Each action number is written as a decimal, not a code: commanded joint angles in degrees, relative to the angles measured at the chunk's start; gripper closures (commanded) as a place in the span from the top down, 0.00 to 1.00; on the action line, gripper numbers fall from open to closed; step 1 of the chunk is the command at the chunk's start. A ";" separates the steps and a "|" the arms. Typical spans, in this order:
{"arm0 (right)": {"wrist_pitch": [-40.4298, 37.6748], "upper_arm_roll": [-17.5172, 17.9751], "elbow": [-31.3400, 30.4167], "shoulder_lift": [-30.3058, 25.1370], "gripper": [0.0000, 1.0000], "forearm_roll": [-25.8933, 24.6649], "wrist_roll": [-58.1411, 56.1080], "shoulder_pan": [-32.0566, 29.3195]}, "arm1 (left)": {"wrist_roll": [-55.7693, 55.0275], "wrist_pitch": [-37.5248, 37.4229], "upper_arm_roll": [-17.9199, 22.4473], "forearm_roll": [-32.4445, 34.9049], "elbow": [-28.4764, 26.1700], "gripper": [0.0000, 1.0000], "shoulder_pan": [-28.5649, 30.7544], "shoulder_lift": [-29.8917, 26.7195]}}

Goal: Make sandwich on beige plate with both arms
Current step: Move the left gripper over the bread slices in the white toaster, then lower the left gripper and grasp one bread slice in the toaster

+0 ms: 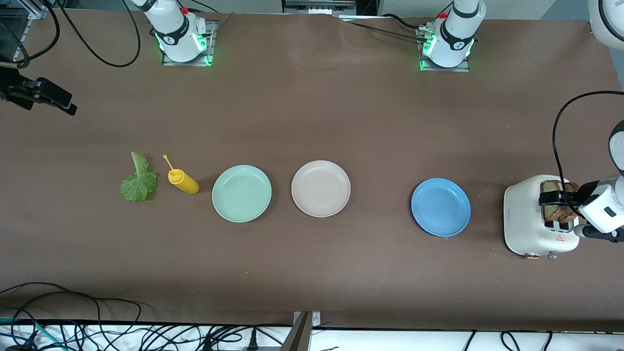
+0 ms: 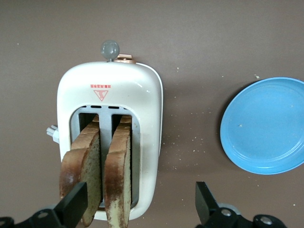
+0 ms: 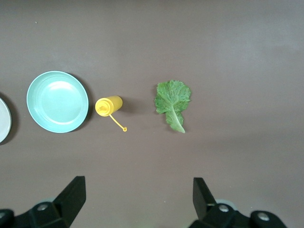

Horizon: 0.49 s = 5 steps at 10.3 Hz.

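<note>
Landmark: beige plate (image 1: 321, 188), in the row of plates mid-table; all places below are given from it.
Beige plate: flat on the table, nothing on it.
Mint plate (image 1: 242, 193): just beside the beige plate, toward the right arm's end.
Blue plate (image 1: 440, 207): apart from the beige plate, toward the left arm's end.
Toaster (image 1: 536, 219): past the blue plate, well apart from the beige plate, at the left arm's end.
Bread slices (image 2: 102, 175): two, upright in the toaster's slots, tops standing out above the slots; well apart from the beige plate.
Lettuce (image 1: 139, 179): flat on the table, well apart from the beige plate, toward the right arm's end, past the mint plate.
Mustard bottle (image 1: 183, 181): standing upright, between the lettuce and the mint plate, nozzle pointing away from the front camera.
Left gripper (image 2: 142, 205): over the toaster; fingers spread wide, holding nothing. In the left wrist view the slices stand between the fingers, one finger in front of the outer slice; contact cannot be told.
Right gripper (image 3: 137, 202): in the air at the right arm's end of the table, well apart from the beige plate; fingers spread, holding nothing. In the right wrist view the lettuce and bottle lie below it, clear of both fingers.
</note>
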 commanded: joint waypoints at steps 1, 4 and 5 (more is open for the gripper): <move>-1.29 0.10 0.94 -0.15 1.00 0.96 0.61 -0.08 | 1.05 -0.21 -0.46 1.06 1.91 1.00 0.81 1.56; -1.29 0.10 0.85 -0.15 1.00 0.96 0.61 -0.08 | 1.05 0.57 -0.46 0.71 1.65 1.00 0.81 2.35; -1.29 0.10 0.94 -0.15 1.00 0.96 0.61 -0.08 | 1.05 1.36 -0.46 0.71 1.56 1.00 0.90 2.35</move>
